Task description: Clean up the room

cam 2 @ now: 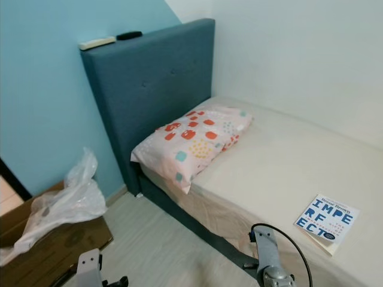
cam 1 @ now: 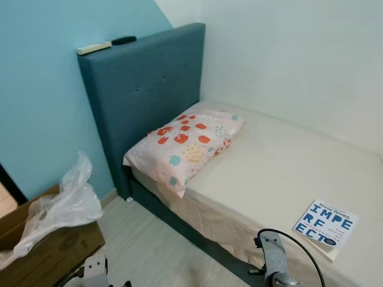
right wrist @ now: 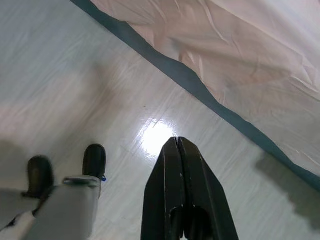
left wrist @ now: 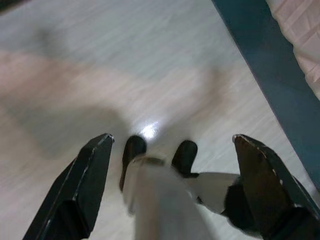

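Cardboard box (cam 1: 51, 248) — crumpled clear plastic bag (cam 1: 63, 203) inside, spilling over rim.

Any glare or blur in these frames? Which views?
Left wrist view: soft throughout, with a small glare spot on the pale wood-look floor past the open left gripper. Right wrist view: a brighter glare patch just beyond the shut right gripper; the wrinkled pink sheet stays sharp. Eye views: evenly lit, and the white paperback book has a legible title.
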`<state>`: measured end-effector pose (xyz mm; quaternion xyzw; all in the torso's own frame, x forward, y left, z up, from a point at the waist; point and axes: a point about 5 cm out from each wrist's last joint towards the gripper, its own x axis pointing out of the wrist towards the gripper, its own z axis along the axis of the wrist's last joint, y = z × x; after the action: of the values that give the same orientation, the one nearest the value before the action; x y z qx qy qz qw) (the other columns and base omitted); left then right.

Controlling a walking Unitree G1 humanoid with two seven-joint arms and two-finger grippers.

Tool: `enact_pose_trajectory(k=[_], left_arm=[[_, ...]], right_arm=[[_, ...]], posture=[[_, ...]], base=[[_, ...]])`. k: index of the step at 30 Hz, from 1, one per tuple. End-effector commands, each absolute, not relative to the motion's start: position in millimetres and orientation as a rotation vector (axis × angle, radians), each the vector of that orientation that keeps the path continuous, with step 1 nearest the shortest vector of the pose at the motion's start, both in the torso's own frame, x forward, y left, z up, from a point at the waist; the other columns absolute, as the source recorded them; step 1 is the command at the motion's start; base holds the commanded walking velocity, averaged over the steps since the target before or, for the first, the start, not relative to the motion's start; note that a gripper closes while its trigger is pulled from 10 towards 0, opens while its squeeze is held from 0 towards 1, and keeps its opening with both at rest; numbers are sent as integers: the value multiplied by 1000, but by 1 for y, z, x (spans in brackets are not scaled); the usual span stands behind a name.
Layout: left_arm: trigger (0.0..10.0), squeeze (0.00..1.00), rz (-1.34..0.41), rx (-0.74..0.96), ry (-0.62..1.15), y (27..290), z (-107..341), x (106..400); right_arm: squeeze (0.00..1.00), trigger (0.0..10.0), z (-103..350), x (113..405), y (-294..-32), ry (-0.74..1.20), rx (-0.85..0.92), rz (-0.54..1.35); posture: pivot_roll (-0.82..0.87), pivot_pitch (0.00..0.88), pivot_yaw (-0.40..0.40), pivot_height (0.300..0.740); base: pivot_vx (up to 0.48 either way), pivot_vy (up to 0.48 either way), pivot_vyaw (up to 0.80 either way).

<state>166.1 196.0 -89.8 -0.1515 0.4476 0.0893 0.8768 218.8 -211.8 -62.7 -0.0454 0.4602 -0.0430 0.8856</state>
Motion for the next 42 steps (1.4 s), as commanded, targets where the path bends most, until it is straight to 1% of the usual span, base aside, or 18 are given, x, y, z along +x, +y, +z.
enact_pose_trajectory(k=[1, 8, 16, 18, 28, 29, 31, 32, 35, 36, 37, 38, 41, 42], left_arm=[[10000, 0, 169, -306, 946, 193, -91, 166], [10000, 0, 174, -292, 964, 198, -93, 159], [10000, 0, 175, -294, 962, 199, -93, 158], [10000, 0, 172, -295, 962, 199, -93, 159], [10000, 0, 167, -296, 966, 197, -93, 158], [10000, 0, 166, -295, 968, 196, -93, 158], [10000, 0, 166, -292, 970, 197, -94, 157], [10000, 0, 166, -291, 971, 197, -94, 157], [10000, 0, 167, -290, 972, 197, -94, 156], [10000, 0, 167, -290, 972, 198, -94, 156], [10000, 0, 176, -298, 972, 198, -94, 156], [10000, 0, 176, -298, 972, 198, -94, 156], [10000, 0, 192, -299, 972, 200, -94, 155], [10000, 0, 192, -299, 972, 200, -94, 155]], right_arm=[[0, 10000, -65, 214, -215, 969, -88, -106], [0, 10000, -65, 215, -211, 963, -80, -97], [0, 10000, -64, 217, -210, 955, -73, -103], [0, 10000, -61, 223, -210, 936, -50, -119], [0, 10000, -56, 229, -211, 917, -34, -132], [0, 10000, -56, 230, -211, 915, -27, -137], [0, 10000, -51, 238, -211, 868, 68, -180], [59, 10000, -47, 243, -210, 840, 115, -191], [59, 10000, -45, 246, -210, 822, 143, -196], [1000, 10000, -42, 250, -208, 801, 171, -192], [1000, 10000, -37, 257, -207, 766, 216, -183], [1000, 10000, -37, 257, -207, 766, 216, -183], [1000, 10000, -21, 277, -203, 659, 347, -166], [1000, 10000, -21, 277, -203, 659, 347, -166]], posture=[[-36, 0, -59, 740], [-23, 0, -60, 740], [-18, 0, -61, 740], [-17, 0, -60, 740], [-12, 0, -59, 740], [-9, 0, -56, 740], [-10, 0, -54, 740], [-10, 0, -52, 740], [-10, 0, -52, 740], [-9, 0, -51, 740], [-8, 0, -51, 740], [-8, 0, -51, 740], [-6, 0, -45, 740], [-6, 0, -45, 740]], base=[[0, -412, 0], [0, -421, 0], [0, -438, 0], [0, -441, 0], [0, -436, 0], [0, -439, 0], [0, -442, 0], [0, -439, 0], [0, -439, 0], [0, -439, 0], [0, 0, 0], [0, 0, 0], [0, 0, 0], [0, 0, 0]])
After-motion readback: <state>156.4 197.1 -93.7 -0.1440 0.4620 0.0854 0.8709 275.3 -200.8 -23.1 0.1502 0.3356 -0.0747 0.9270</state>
